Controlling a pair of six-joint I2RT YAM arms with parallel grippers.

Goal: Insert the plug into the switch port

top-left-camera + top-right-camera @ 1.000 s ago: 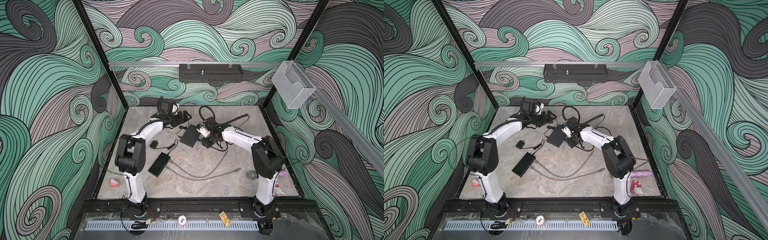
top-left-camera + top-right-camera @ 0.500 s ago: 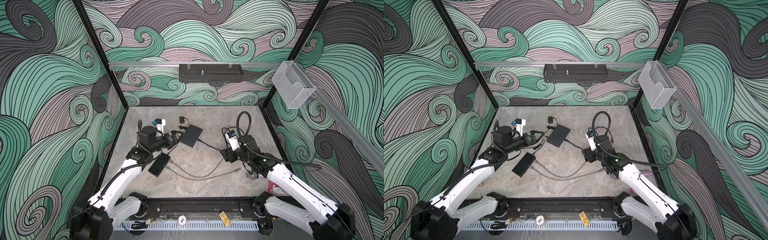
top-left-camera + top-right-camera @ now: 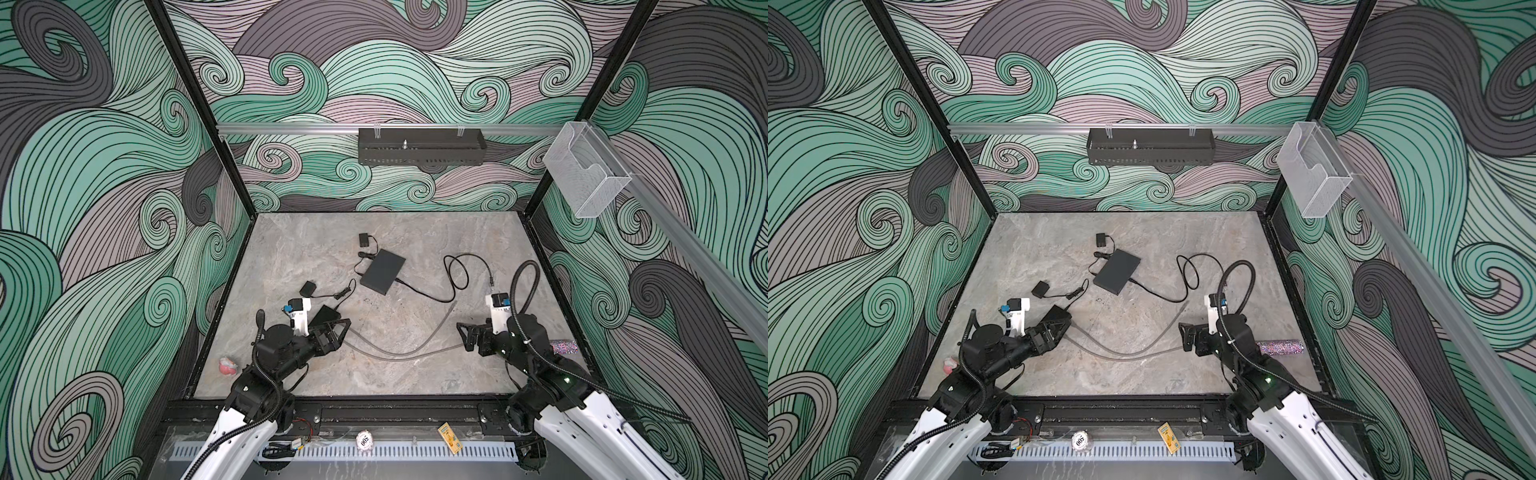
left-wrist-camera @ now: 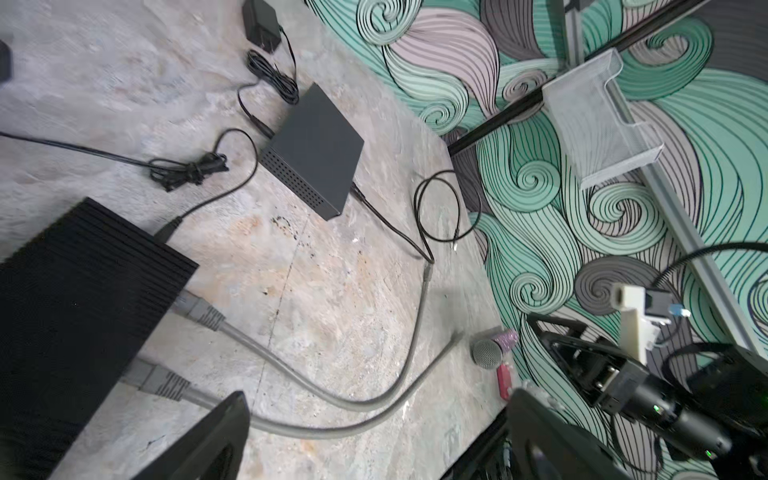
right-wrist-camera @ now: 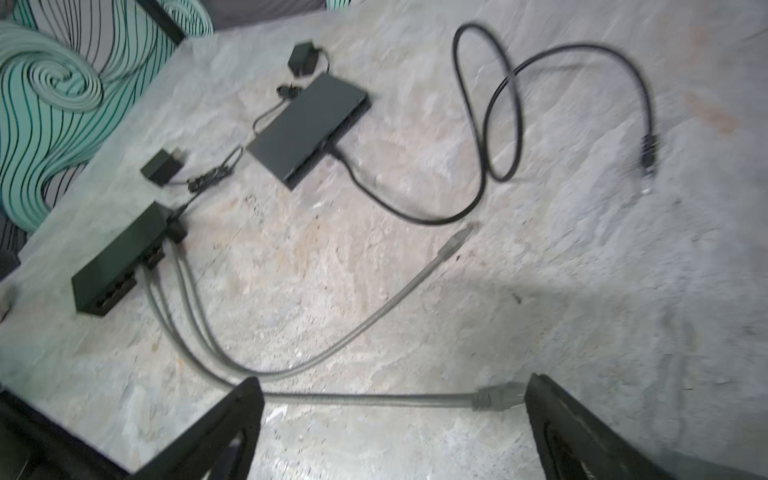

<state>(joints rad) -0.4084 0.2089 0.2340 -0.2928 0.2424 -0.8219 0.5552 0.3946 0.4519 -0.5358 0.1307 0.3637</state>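
In both top views the flat dark grey switch (image 3: 382, 272) (image 3: 1116, 271) lies mid-table. A black cable's plug (image 3: 401, 281) (image 5: 336, 153) sits in a port on its side. That cable loops right to a loose end (image 3: 491, 284). My left gripper (image 3: 338, 336) (image 4: 378, 415) hangs open at the front left, above a black ribbed switch (image 4: 75, 316). Open too, my right gripper (image 3: 464, 337) (image 5: 392, 386) hovers at the front right over a grey cable's loose plug (image 5: 496, 399), which lies on the table between its spread fingers, untouched.
Two grey cables (image 3: 399, 353) run from the ribbed switch across the front of the table. Two black power adapters (image 3: 363, 240) (image 3: 308, 287) lie behind and left of the flat switch. A glittery microphone (image 3: 563, 347) rests at the right edge, a pink thing (image 3: 227, 365) at the left.
Both arms have pulled back from the flat switch to the front of the table. The right gripper has opened wide, and the black cable stays in the switch.
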